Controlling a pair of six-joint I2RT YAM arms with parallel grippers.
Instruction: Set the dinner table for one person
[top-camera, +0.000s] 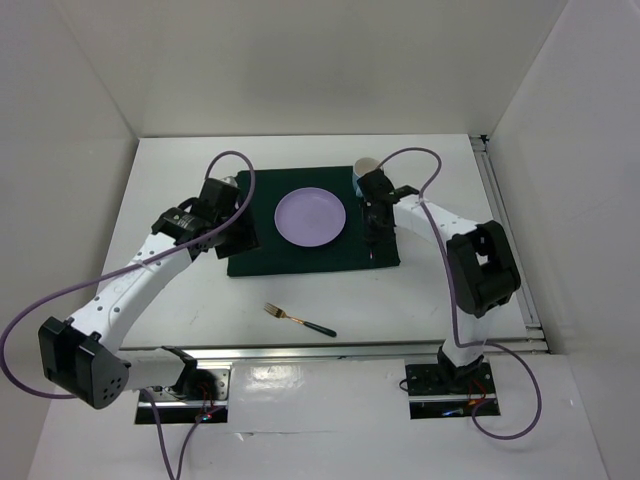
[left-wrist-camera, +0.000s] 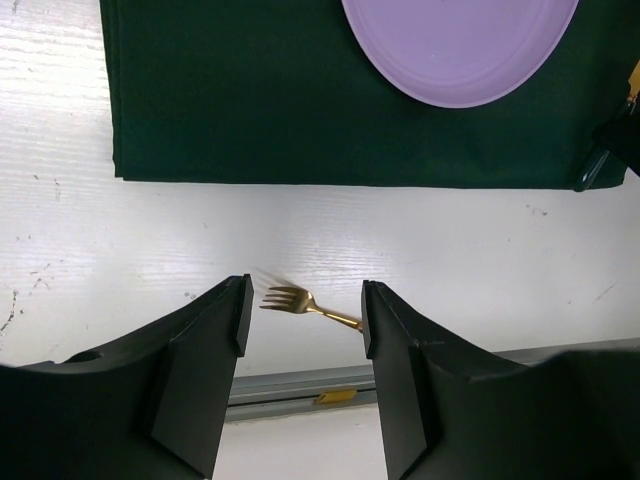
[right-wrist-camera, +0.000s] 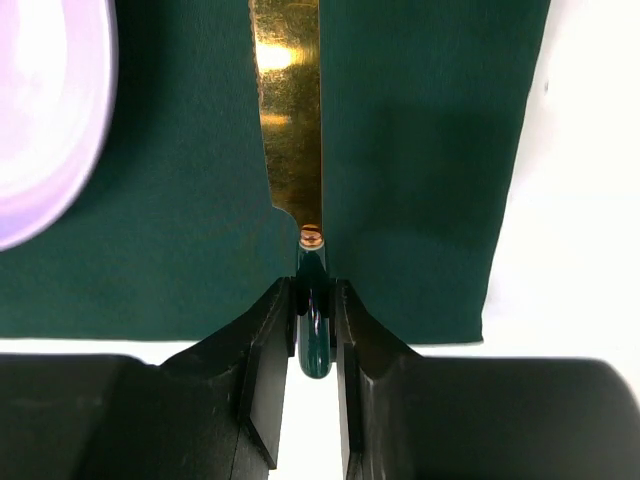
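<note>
Pinching the knife (right-wrist-camera: 290, 120) by its handle, right gripper (right-wrist-camera: 315, 300) sets the blade right of the plate (right-wrist-camera: 50, 120); left gripper (left-wrist-camera: 304, 300) gapes empty.

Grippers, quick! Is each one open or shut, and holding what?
Left gripper: open, holding nothing.
Right gripper: closed on the knife, by its green handle.
</note>
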